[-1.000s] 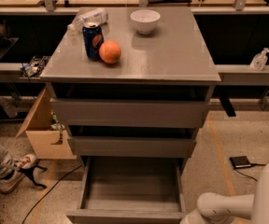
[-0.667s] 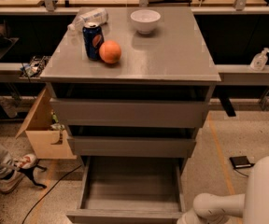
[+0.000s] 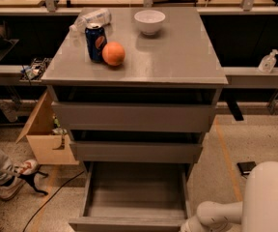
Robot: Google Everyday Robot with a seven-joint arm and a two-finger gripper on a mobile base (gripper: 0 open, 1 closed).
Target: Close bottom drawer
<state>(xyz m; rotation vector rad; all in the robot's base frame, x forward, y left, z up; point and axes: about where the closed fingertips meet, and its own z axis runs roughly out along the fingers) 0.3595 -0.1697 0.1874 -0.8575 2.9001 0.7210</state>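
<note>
Speckled workshop floor, benches along the back, and the grey cabinet [image 3: 139, 62] sits dead centre. On its top are a can [image 3: 95, 42], an orange [image 3: 113, 54], a bowl [image 3: 149, 21] and a bottle [image 3: 91, 19] lying down. A cardboard box [image 3: 45, 137] stands at its left.

The bottom drawer [image 3: 127, 223] is pulled well out toward us and is empty, with its front at the lower edge of the view. The two drawers above sit only slightly proud.

The gripper [image 3: 187, 225] is low at the right, just beside the drawer's front right corner. It is mostly cut off by the frame, so I cannot tell whether it is open or closed.

The drawer looks like a stiff, rigid box on slides, and light with nothing inside. The front is flat, smooth and handleless, so there's nothing to grab. I'd say a flat push on that face does it, nearer the middle than the corner, since an off-centre shove could skew it in its runners.
</note>
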